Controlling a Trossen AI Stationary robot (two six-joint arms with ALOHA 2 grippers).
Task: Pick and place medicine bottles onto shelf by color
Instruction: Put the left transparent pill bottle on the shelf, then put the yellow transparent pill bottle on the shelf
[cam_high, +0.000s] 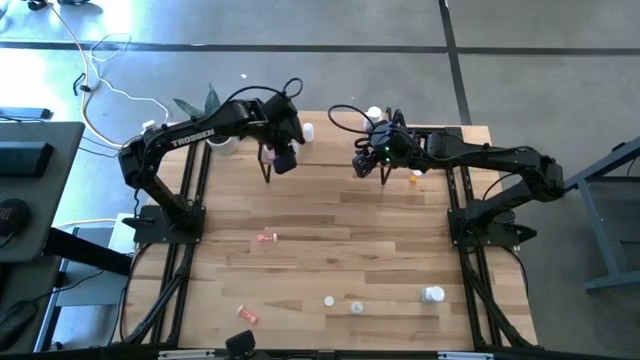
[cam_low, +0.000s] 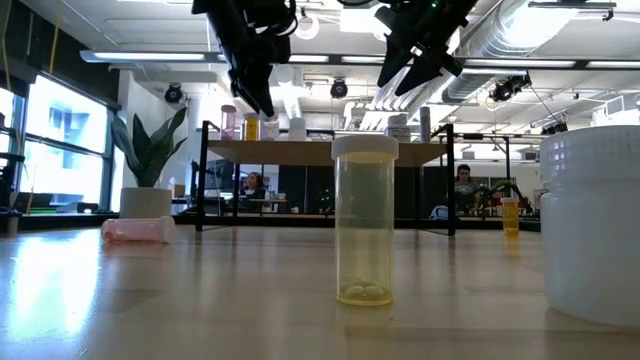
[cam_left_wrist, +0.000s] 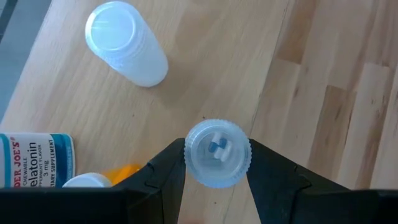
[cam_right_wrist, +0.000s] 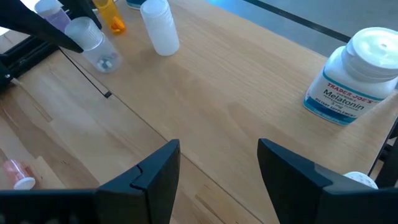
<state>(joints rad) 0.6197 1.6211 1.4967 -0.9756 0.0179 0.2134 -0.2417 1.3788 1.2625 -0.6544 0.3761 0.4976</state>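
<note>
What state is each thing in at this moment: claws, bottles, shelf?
Left claw: shut on the clear vial, above the shelf.
Clear vial: capped, held upright, small blue pills inside.
Right claw: open, empty, over the shelf.
White bottle: capped, standing on the shelf.
Melatonin bottle: capped, standing.
Shelf: holds several bottles.
Yellow vial: capped, upright on the table.
Pink vial: lying on its side.

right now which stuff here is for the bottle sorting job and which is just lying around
For the job:
- clear vial held in the left hand
- white bottle standing on the shelf
- melatonin bottle
- pink vial lying on the table
- open right hand over the shelf

Lying about:
- potted plant
- cables
</note>
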